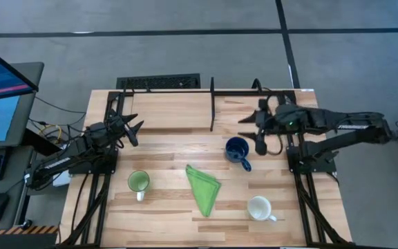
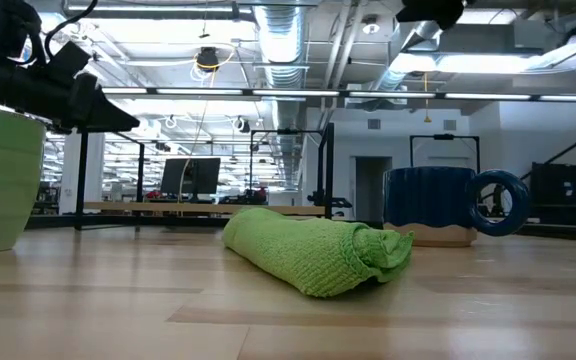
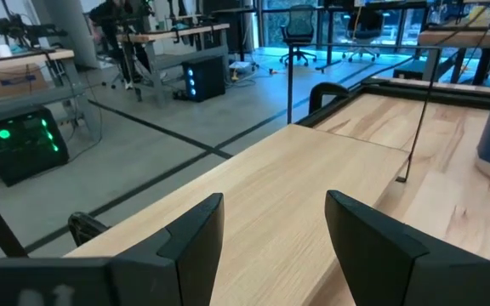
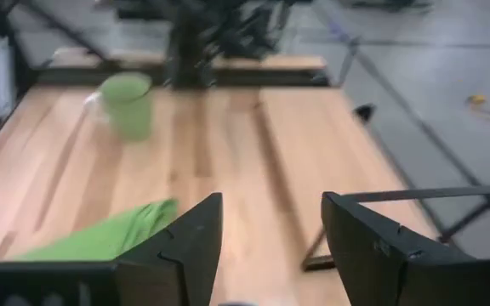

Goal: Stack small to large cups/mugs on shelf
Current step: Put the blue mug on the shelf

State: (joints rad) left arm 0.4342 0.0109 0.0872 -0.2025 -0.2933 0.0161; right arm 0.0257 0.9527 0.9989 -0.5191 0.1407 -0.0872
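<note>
Blue mug (image 1: pixel 237 151) at table centre, green cloth (image 1: pixel 204 188) at its 7 o'clock, green mug (image 1: pixel 138 182) left, white mug (image 1: pixel 259 207) at 5 o'clock, shelf (image 1: pixel 185 104) at 10 o'clock, left gripper (image 1: pixel 131 129) and right gripper (image 1: pixel 253 129) jaws wide, empty.

Two black jointed arms, exposed cabling; each pincer (image 3: pixel 270 246) (image 4: pixel 270 246) has broad matte-black angular fingers.

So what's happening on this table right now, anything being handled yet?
Nothing is held yet. The left gripper and the right gripper both hover open and empty, near the shelf at the table's far edge. The shelf holds no mugs. The dark blue mug stands close to the right gripper, the green mug in front of the left arm, the white mug near the front right, and a folded green cloth lies between them.
</note>
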